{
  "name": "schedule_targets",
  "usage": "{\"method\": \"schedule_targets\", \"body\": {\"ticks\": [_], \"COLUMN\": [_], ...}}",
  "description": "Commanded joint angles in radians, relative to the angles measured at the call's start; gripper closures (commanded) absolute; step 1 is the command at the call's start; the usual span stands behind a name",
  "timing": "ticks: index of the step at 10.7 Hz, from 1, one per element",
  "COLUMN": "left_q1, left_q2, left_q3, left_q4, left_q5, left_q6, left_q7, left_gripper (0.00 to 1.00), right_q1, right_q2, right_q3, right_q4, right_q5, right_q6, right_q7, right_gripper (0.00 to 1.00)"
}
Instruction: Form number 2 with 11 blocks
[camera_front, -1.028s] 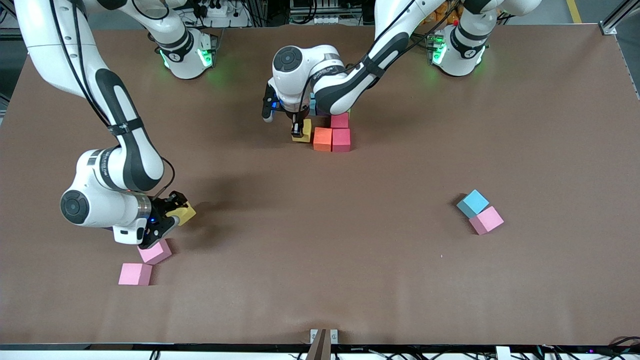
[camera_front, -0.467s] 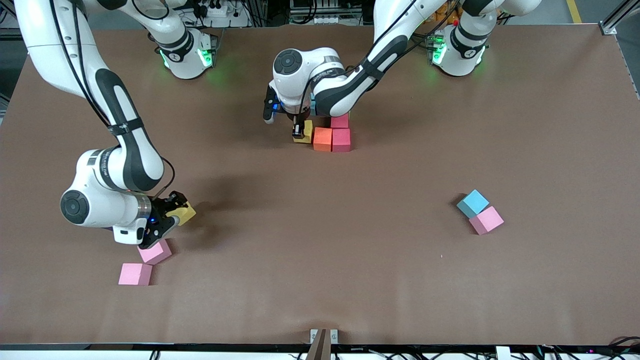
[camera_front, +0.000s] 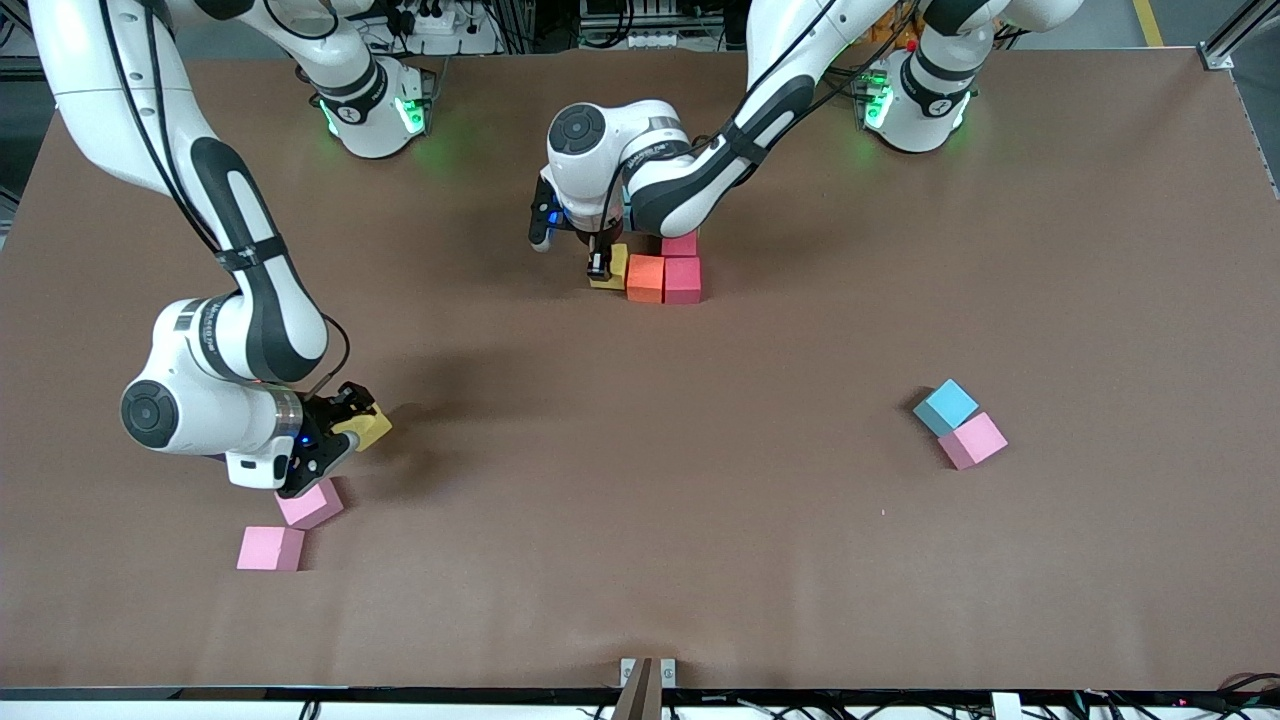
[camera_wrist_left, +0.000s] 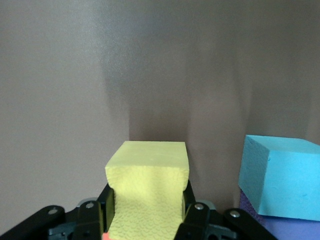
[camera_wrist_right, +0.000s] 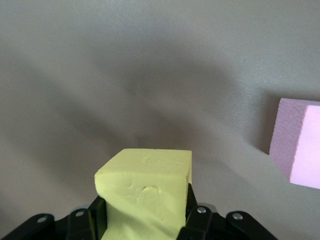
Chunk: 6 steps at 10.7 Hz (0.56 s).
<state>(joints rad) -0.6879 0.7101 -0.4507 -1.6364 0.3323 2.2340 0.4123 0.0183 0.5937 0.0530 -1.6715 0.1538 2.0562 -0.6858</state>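
Brown worktop (camera_front: 700, 500) fills the front view: upper centre, the left hand (camera_front: 600, 262) grips a yellow block (camera_front: 610, 268) beside the orange block (camera_front: 645, 279) of the partial number 2 (camera_front: 665, 272); lower left, the right hand (camera_front: 345, 420) clamps another yellow cube (camera_front: 368, 428).

Left wrist view: yellow block low centre, light blue block (camera_wrist_left: 280, 177) lower right.

Right wrist view: yellow cube low centre, pink block (camera_wrist_right: 299, 142) at right edge.

the left end effector (camera_front: 600, 262) reached low at mid-worktop, fingers clamped; the right end effector (camera_front: 345, 425) hung tilted near the right arm's end, likewise clamped.
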Motion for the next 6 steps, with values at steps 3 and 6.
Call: {"method": "schedule_targets", "body": {"ticks": [3, 6], "left_q1": [-0.001, -0.001], "left_q2": [0.019, 0.025], "left_q3": [0.017, 0.026], "left_q4": [0.015, 0.02], "left_q5": [0.03, 0.027], "left_q6": [0.002, 0.007], "left_q7": [0.011, 0.008], "left_gripper": [0.85, 0.85], "right_q1": [-0.014, -0.014], "right_q2": [0.002, 0.003], "right_q3": [0.008, 0.008], "right_q4": [-0.002, -0.002], "right_q5": [0.015, 0.016], "right_q6": [0.002, 0.002], "right_q7": [-0.004, -0.004], "right_gripper": [0.79, 0.79]}}
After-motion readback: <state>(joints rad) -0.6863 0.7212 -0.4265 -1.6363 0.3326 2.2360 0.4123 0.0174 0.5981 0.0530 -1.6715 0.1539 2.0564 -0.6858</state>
